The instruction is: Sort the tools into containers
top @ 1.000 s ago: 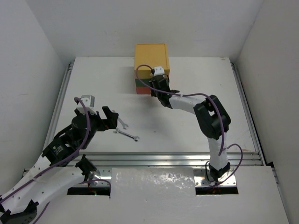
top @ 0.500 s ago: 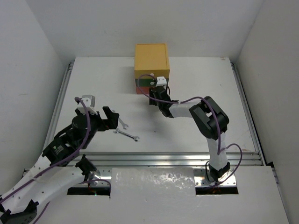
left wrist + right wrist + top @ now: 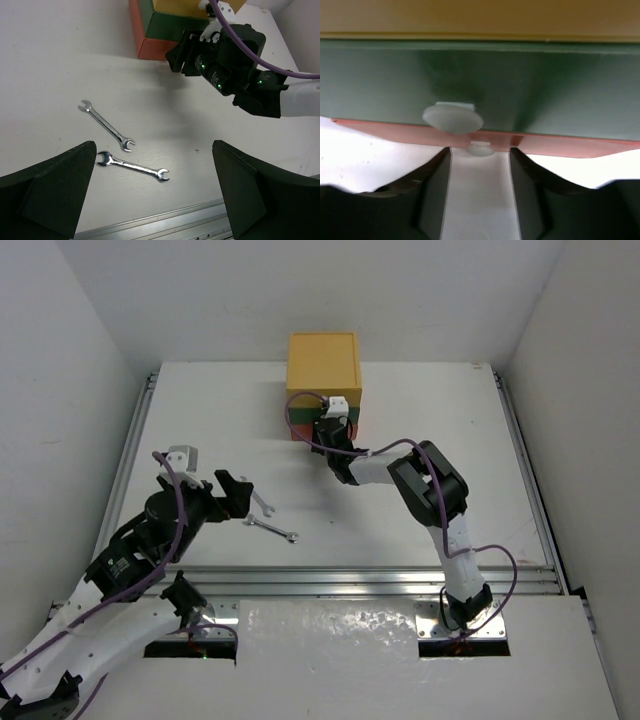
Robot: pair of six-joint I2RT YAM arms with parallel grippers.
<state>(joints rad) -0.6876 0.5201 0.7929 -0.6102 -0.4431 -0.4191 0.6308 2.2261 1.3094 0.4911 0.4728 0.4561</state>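
The white table [image 3: 200, 420] carries a small stacked box chest [image 3: 322, 365] at its far side. The chest has a yellow drawer [image 3: 175, 5] on top, a green drawer [image 3: 530, 95] under it and a red drawer [image 3: 570, 147] at the bottom. The right arm [image 3: 430, 485] reaches to the chest's front. The right gripper [image 3: 480, 170] sits low at the red drawer with its fingers apart. The left gripper [image 3: 155, 190] hangs spread wide over a flat silver metal wrench [image 3: 106, 125] and a second wrench [image 3: 132, 167]. They lie close together on the table, not touching, well apart from the chest. The green drawer's white round knob [image 3: 452, 118] shows above the red drawer's white knob [image 3: 480, 148], which lies between the right fingertips. Whether they touch it I cannot tell.
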